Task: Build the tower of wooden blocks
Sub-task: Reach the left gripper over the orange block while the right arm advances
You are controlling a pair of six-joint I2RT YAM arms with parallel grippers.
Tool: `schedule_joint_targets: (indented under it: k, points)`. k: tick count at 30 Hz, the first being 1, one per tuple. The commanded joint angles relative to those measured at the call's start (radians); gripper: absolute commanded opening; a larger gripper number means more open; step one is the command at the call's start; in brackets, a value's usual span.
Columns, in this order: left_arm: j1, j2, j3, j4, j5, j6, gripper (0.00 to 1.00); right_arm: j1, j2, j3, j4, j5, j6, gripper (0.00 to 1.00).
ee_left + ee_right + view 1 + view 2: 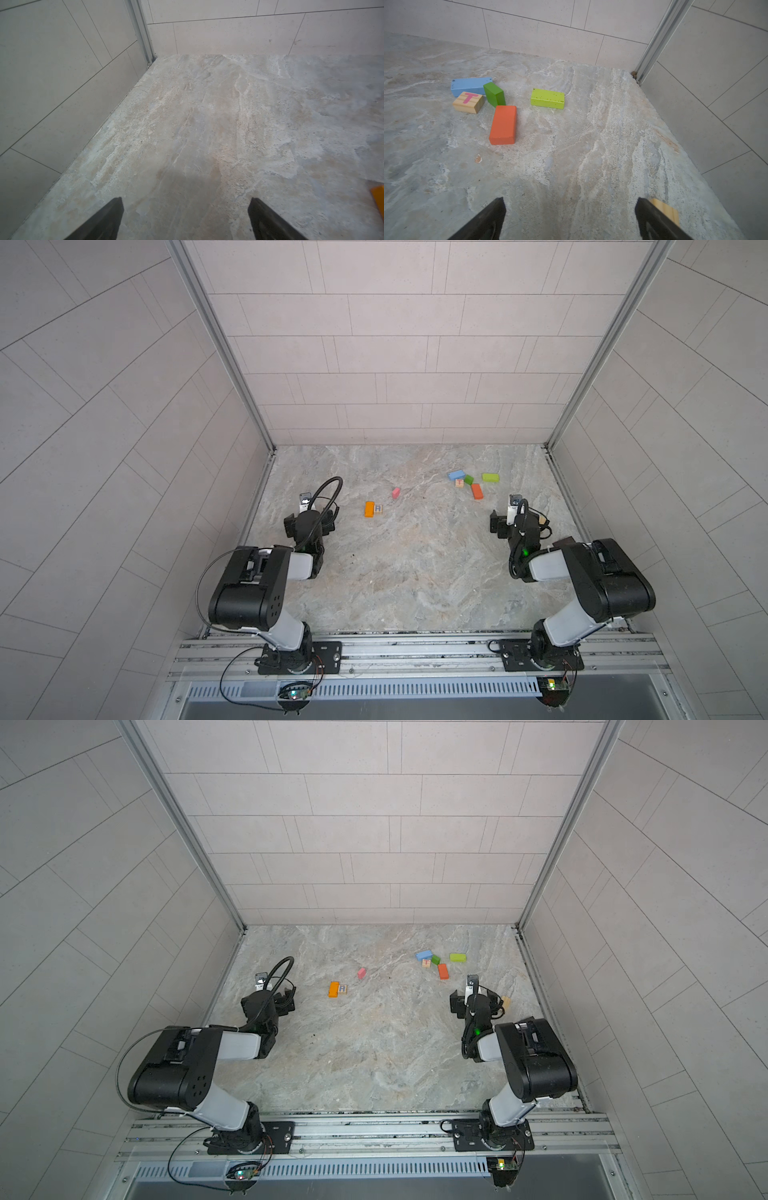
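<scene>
In both top views no tower is standing yet: the wood blocks are lying scattered on the marbled stone worktop [395, 572]. An orange rectangular wooden brick [369, 509] is lying against a tan lettered wooden cube [378, 509] left of centre, with a small pink wooden block [396, 492] sitting apart behind them. The left end effector [311, 518] and right end effector [517, 522] are both hovering spread wide, holding nothing. The bare middle looks the roomiest site for a base.

In the left wrist view the spread jaws are framing bare stone, with the tiled side wall [52, 83] running close by.

In the right wrist view a red-orange wooden brick [502, 125] is lying nearest of the coloured bricks. Its far end seems to be touching a dark green wooden block [494, 94], which is butting against a light blue wooden brick [470, 85]. A tan wooden cube marked T [468, 102] is touching the blue one. A lime green wooden brick [547, 98] is sitting alone, so it looks the cleaner pick: descending straight and closing across its narrow width. A plain tan wooden block [667, 211] is sitting just beside one jaw, and the wall is near, so sideways swings are risking a knock.
</scene>
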State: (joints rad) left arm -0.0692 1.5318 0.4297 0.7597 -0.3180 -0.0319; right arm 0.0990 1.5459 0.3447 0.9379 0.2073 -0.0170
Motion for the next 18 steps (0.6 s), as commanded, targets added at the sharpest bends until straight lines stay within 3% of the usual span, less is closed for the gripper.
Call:
schedule_joint_targets:
  k: [1,3,4,8,13,18]
  points:
    - [-0.006,-0.106,0.158,-0.285,-0.065,-0.017,1.0,0.066,-0.192,0.095,-0.32,0.127,-0.004,0.99]
    - [-0.013,-0.133,0.263,-0.462,-0.056,-0.026,1.0,0.069,-0.274,0.233,-0.639,0.096,0.116,0.99]
    - [-0.023,-0.139,0.33,-0.565,-0.052,-0.044,1.0,0.073,-0.294,0.268,-0.714,0.068,0.148,0.99]
    - [-0.116,-0.114,0.529,-0.843,-0.042,-0.111,1.0,0.113,-0.331,0.382,-0.861,0.044,0.221,0.98]
    - [-0.247,0.018,0.802,-1.149,-0.011,-0.179,0.99,0.181,-0.313,0.536,-1.038,-0.017,0.304,0.87]
    - [-0.258,0.159,0.969,-1.321,0.102,-0.307,0.8,0.198,-0.236,0.643,-1.151,-0.077,0.374,0.77]
